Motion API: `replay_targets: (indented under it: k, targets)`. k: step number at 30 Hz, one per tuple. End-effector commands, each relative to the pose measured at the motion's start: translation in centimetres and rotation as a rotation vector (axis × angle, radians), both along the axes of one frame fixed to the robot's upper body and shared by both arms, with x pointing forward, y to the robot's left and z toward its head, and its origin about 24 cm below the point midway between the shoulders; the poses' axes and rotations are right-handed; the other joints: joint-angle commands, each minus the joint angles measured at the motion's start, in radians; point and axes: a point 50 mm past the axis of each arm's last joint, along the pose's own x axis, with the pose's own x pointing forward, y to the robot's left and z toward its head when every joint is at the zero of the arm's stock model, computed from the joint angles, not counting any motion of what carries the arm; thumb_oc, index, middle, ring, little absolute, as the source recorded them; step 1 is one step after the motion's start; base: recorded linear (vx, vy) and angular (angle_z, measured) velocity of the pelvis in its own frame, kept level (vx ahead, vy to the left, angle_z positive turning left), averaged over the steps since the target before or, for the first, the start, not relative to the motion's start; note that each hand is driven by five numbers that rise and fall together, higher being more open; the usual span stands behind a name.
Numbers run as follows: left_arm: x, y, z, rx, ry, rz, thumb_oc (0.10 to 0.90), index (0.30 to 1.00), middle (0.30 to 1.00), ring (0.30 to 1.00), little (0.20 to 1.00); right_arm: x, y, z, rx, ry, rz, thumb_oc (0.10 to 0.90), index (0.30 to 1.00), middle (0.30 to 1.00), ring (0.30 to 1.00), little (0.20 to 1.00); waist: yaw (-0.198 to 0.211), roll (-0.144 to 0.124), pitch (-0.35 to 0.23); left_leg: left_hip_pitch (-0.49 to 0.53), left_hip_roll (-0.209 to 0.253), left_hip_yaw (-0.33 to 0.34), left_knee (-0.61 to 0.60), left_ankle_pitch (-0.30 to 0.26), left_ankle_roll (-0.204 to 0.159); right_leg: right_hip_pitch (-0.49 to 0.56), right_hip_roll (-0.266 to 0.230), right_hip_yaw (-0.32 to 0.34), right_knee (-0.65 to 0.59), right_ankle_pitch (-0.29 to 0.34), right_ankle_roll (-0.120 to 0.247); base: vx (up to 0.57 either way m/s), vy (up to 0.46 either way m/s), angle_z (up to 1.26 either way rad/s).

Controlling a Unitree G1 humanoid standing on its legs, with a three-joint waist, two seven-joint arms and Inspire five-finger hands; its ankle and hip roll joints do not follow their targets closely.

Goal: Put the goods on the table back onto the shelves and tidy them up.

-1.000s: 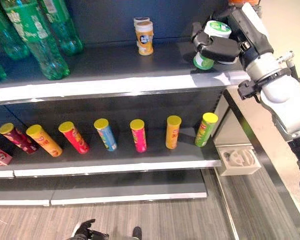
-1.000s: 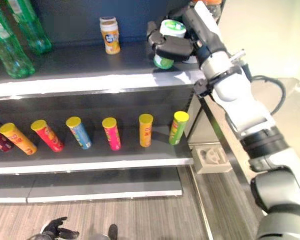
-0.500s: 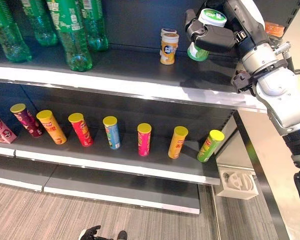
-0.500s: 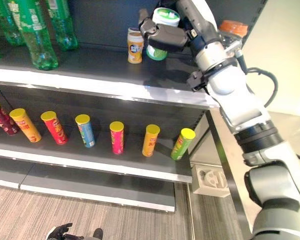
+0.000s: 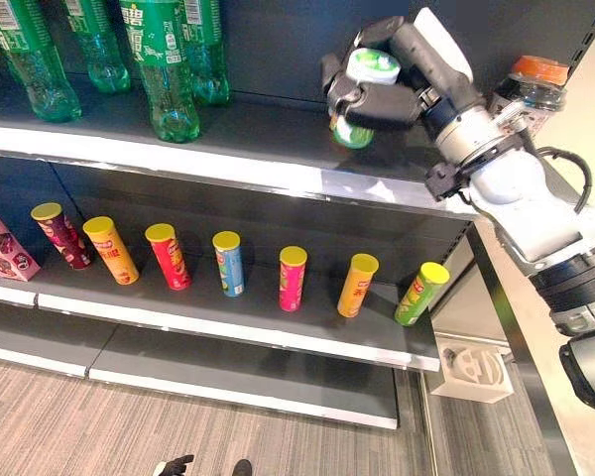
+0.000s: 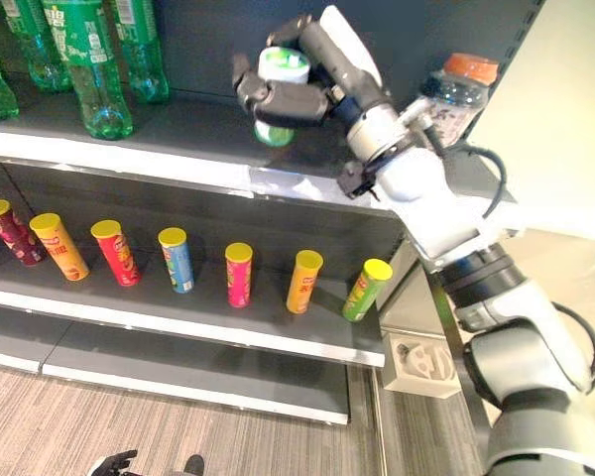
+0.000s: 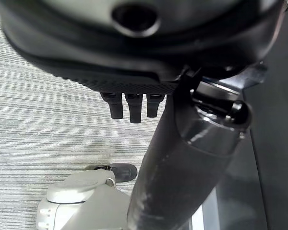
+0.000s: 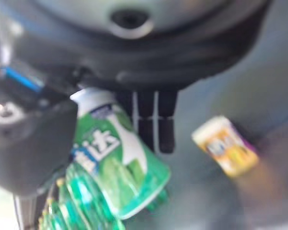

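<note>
My right hand (image 5: 392, 104) is shut on a small green-and-white jar with a white lid (image 5: 374, 65), holding it tilted just above the right part of the dark top shelf (image 5: 208, 139). In the right wrist view the jar (image 8: 117, 163) sits between thumb and fingers (image 8: 153, 120), and a small yellow jar (image 8: 225, 146) stands on the shelf beyond it. My left hand (image 6: 114, 461) hangs low over the floor, fingers (image 7: 129, 105) straight and holding nothing.
Tall green bottles (image 5: 169, 59) stand on the top shelf's left part. Several coloured tube cans (image 5: 228, 263) lean in a row on the lower shelf, with a pink box (image 5: 0, 258) at its left end. An orange-lidded jar (image 5: 531, 84) stands at the shelf's right end.
The camera has shifted. My right hand has carried the green jar leftward along the top shelf, and it now covers the yellow jar in the eye views.
</note>
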Motion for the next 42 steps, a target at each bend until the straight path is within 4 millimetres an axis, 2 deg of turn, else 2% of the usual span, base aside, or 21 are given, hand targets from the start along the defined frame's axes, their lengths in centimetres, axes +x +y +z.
replay_targets:
  k: [1, 8, 15, 32, 33, 34, 35, 37, 42]
  targets:
    - [2.4, 0.8, 0.7, 0.056, -0.04, -0.078, 0.8, 0.9, 0.9, 0.9, 0.9, -0.7, -0.1, 5.8, 0.062, -0.185, -0.001, 0.4, 0.3, 0.3, 0.3, 0.3, 0.05, -0.021, -0.052, 0.074, 0.021, 0.061, 0.015, -0.157, -0.049, -0.118, -0.027, -0.058, 0.096, -0.038, 0.059, 0.0, 0.0, 0.0]
    - [1.4, 1.0, 0.5, 0.061, -0.014, -0.067, 0.8, 0.9, 0.9, 0.9, 0.9, 0.8, -0.9, 5.0, 0.073, -0.132, -0.077, 0.4, 0.3, 0.3, 0.3, 0.3, 0.073, -0.029, -0.043, 0.047, 0.013, 0.052, 0.012, -0.149, -0.045, -0.141, -0.04, -0.062, 0.093, -0.024, 0.065, 0.0, 0.0, 0.0]
    - [1.7, 1.3, 0.7, 0.07, -0.03, -0.053, 0.8, 0.9, 0.9, 0.9, 0.9, 1.5, -1.2, 4.7, 0.063, -0.118, -0.126, 0.4, 0.3, 0.3, 0.3, 0.3, 0.089, -0.037, -0.035, 0.033, 0.006, 0.049, 0.008, -0.145, -0.042, -0.155, -0.046, -0.058, 0.087, -0.015, 0.068, 0.0, 0.0, 0.0]
    - [1.8, 1.6, 0.8, 0.077, -0.033, -0.049, 0.8, 0.9, 0.9, 0.9, 0.9, 2.0, -1.2, 4.6, 0.062, -0.1, -0.142, 0.4, 0.3, 0.3, 0.3, 0.3, 0.093, -0.044, -0.027, 0.038, 0.001, 0.056, 0.004, -0.148, -0.038, -0.152, -0.048, -0.055, 0.075, -0.006, 0.071, 0.0, 0.0, 0.0]
    - [1.9, 1.6, 0.8, 0.079, -0.033, -0.051, 0.8, 0.9, 0.9, 0.9, 0.9, 2.0, -1.1, 4.5, 0.059, -0.098, -0.144, 0.56, 0.54, 0.54, 0.54, 0.54, 0.094, -0.042, -0.026, 0.04, 0.002, 0.057, 0.005, -0.148, -0.038, -0.148, -0.048, -0.057, 0.074, -0.006, 0.071, 0.0, 0.0, 0.0]
    - [1.9, 1.7, 0.8, 0.08, -0.034, -0.051, 0.8, 0.9, 0.9, 0.9, 0.9, 2.1, -1.2, 4.5, 0.057, -0.098, -0.15, 0.612, 0.618, 0.618, 0.618, 0.618, 0.093, -0.043, -0.025, 0.04, 0.002, 0.058, 0.005, -0.149, -0.038, -0.148, -0.049, -0.057, 0.073, -0.006, 0.072, 0.0, 0.0, 0.0]
    - [1.9, 1.7, 0.9, 0.081, -0.036, -0.052, 0.8, 0.9, 0.9, 0.9, 0.9, 2.1, -1.2, 4.5, 0.053, -0.097, -0.154, 0.739, 0.808, 0.808, 0.808, 0.808, 0.092, -0.044, -0.025, 0.041, 0.002, 0.057, 0.005, -0.149, -0.038, -0.147, -0.049, -0.057, 0.072, -0.006, 0.072, 0.0, 0.0, 0.0]
    - [1.9, 1.7, 0.9, 0.081, -0.036, -0.052, 0.8, 0.9, 0.9, 0.9, 0.9, 2.2, -1.2, 4.4, 0.053, -0.099, -0.16, 0.8, 0.9, 0.9, 0.9, 0.9, 0.09, -0.043, -0.025, 0.042, 0.002, 0.058, 0.005, -0.15, -0.037, -0.148, -0.048, -0.056, 0.071, -0.007, 0.072, 0.0, 0.0, 0.0]
    - [1.7, 1.6, 0.8, 0.079, -0.026, -0.055, 0.8, 0.9, 0.9, 0.9, 0.9, 2.4, -1.5, 4.4, 0.047, -0.098, -0.182, 0.8, 0.9, 0.9, 0.9, 0.9, 0.086, -0.043, -0.026, 0.046, 0.002, 0.06, 0.005, -0.153, -0.036, -0.147, -0.046, -0.053, 0.071, -0.008, 0.072, 0.0, 0.0, 0.0]
